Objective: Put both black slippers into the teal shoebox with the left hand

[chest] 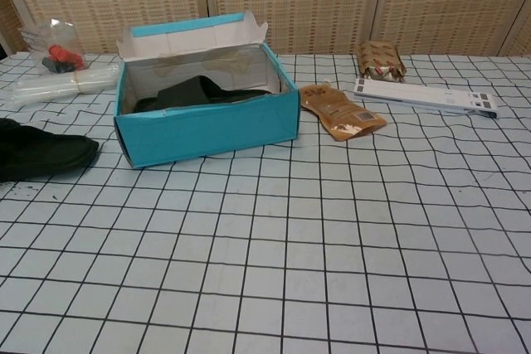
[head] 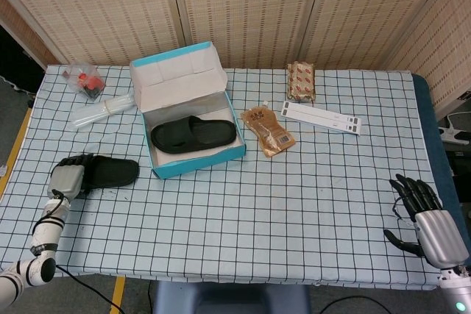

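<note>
The open teal shoebox (head: 199, 163) stands left of centre, lid flipped up at the back. One black slipper (head: 193, 134) lies inside it; in the chest view its top (chest: 195, 91) shows over the box's front wall (chest: 207, 130). The second black slipper (head: 110, 172) lies on the checked cloth to the left of the box, also seen at the chest view's left edge as a dark slipper (chest: 41, 155). My left hand (head: 68, 179) grips its left end, fingers curled over it. My right hand (head: 427, 215) hangs at the front right corner, fingers apart, holding nothing.
A brown pouch (head: 268, 130), a white strip (head: 321, 117) and a snack pack (head: 300, 81) lie right of the box. A plastic bag with a red item (head: 85, 81) and a clear packet (head: 103, 110) sit at the back left. The table's left edge runs just beside my left hand.
</note>
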Tool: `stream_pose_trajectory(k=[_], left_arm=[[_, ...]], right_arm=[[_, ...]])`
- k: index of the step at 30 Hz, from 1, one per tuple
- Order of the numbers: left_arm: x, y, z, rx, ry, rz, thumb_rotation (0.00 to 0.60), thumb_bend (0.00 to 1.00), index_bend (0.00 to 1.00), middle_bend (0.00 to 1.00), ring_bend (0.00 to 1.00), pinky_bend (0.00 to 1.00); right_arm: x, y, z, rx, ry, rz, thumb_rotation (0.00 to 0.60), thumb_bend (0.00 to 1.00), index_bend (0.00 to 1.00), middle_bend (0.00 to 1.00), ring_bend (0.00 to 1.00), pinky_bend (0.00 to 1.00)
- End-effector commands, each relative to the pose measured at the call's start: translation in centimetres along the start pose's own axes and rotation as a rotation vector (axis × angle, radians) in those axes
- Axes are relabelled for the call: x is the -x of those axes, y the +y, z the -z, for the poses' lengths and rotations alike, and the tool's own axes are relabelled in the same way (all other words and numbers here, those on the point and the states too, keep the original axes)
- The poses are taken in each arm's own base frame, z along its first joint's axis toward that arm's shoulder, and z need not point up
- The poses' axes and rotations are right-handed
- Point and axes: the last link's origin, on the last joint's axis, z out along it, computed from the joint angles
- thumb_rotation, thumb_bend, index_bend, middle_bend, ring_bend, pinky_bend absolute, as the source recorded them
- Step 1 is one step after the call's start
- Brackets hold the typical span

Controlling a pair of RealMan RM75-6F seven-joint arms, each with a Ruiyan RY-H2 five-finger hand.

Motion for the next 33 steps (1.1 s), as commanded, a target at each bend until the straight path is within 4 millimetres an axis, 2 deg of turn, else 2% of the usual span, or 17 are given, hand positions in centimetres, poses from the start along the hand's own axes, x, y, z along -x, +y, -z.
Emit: stream_pose_trajectory(k=[1, 4, 7, 13, 20, 25, 31, 33], left_arm=[[-0.1, 0.0, 0.1, 0.001, 0.021, 0.007, 0.600, 0.40, 0.39, 0.51, 0.39, 0.27], [-0.1, -0.1, 0.2, 0.000, 0.034, 0.014, 0.600, 0.44, 0.52, 0.64, 0.50, 0.34], [-0.3, -0.1, 0.4, 0.004, 0.052, 0.028, 0.600, 0.49, 0.60, 0.72, 0.56, 0.39], [-1.5, -0.2, 1.6, 0.023, 0.113, 0.000, 0.600, 0.57, 0.62, 0.77, 0.59, 0.45], [-6.4, 0.6, 4.3, 0.055, 0.281, -0.009, 0.600, 0.62, 0.63, 0.79, 0.61, 0.52], [-9.8, 2.7, 6.1, 0.110, 0.293, 0.078, 0.600, 0.76, 0.70, 0.88, 0.69, 0.60], [-13.7, 6.9, 6.5, 0.211, 0.258, 0.229, 0.600, 0.79, 0.70, 0.88, 0.70, 0.64], [-14.2, 7.9, 6.5, 0.227, 0.273, 0.238, 0.600, 0.80, 0.70, 0.88, 0.70, 0.65]], right_arm=[[0.0, 0.0, 0.0, -0.001, -0.001, -0.001, 0.600, 0.12, 0.00, 0.00, 0.00, 0.00], [0.1, -0.1, 0.0, -0.002, -0.004, -0.001, 0.600, 0.12, 0.00, 0.00, 0.00, 0.00], [0.1, -0.1, 0.0, -0.002, -0.005, -0.002, 0.600, 0.12, 0.00, 0.00, 0.00, 0.00], [0.2, -0.2, 0.0, -0.003, -0.006, -0.002, 0.600, 0.12, 0.00, 0.00, 0.00, 0.00], [0.4, -0.2, -0.1, -0.006, -0.015, 0.000, 0.600, 0.12, 0.00, 0.00, 0.00, 0.00], [0.6, -0.3, -0.2, -0.010, -0.026, 0.002, 0.600, 0.12, 0.00, 0.00, 0.00, 0.00], [0.6, -0.5, -0.1, -0.015, -0.035, -0.001, 0.600, 0.12, 0.00, 0.00, 0.00, 0.00], [0.6, -0.5, -0.1, -0.015, -0.033, -0.003, 0.600, 0.12, 0.00, 0.00, 0.00, 0.00]])
